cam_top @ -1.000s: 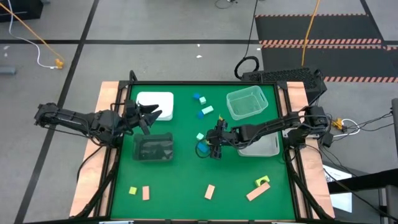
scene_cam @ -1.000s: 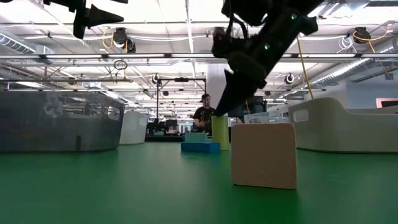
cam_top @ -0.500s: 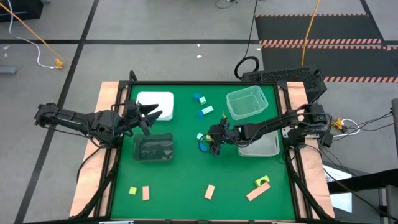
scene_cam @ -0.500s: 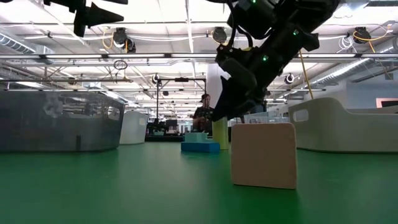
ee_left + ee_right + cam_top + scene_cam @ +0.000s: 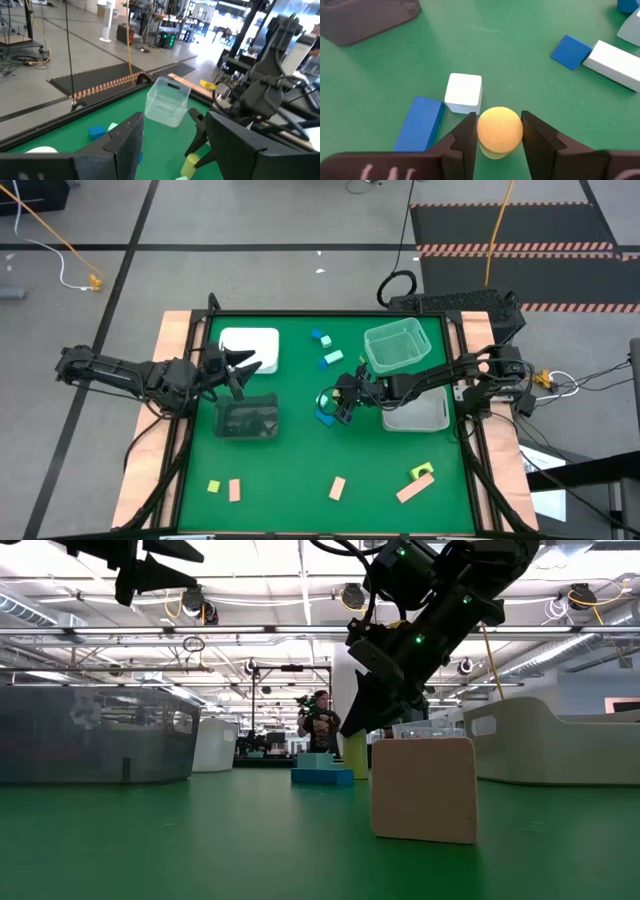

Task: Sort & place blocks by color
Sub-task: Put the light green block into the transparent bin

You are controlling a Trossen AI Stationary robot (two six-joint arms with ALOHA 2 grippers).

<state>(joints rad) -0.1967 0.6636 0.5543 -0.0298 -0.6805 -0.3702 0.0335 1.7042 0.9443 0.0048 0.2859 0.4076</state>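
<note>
Left gripper (image 5: 243, 364): idle, lifted above the left half of the mat between the white tray (image 5: 251, 346) and the dark tray (image 5: 246, 418); its fingers stand apart with nothing between them.

Dark tray: smoky see-through plastic, rectangular, near the middle of the left half. White tray: opaque, rounded corners, toward the far edge.

Tan blocks, near edge: a small yellow-green cube (image 5: 214, 486) beside a tan bar (image 5: 235, 490), another tan bar (image 5: 337, 487) further right; matte with hard square edges.

Right gripper (image 5: 497, 131): at the middle of the mat, fingers drawn in against a yellow peg (image 5: 500, 128), one finger on either side.

Key relation: the yellow peg sits directly between the right gripper's fingers, not off to either side; its rounded top faces the wrist camera, so it looks to be a short cylinder standing upright, long axis vertical. The right arm is the nearer by far.

Neighbours of the peg: a pale cube (image 5: 464, 92) and a blue bar (image 5: 419, 123) lie just beside it, the bar's long axis running roughly along the fingers. I judge a straight lift would clear both.

Far blocks: a blue cube (image 5: 318, 336) and a pale teal bar (image 5: 333, 358) toward the far edge.

Clear tub (image 5: 397, 346): thin transparent plastic, on the right half, far side; a whitish tray (image 5: 420, 416) lies nearer, partly under the right arm.

Right corner, near edge: a yellow-green block (image 5: 422, 472) touching a long tan bar (image 5: 414, 489).
</note>
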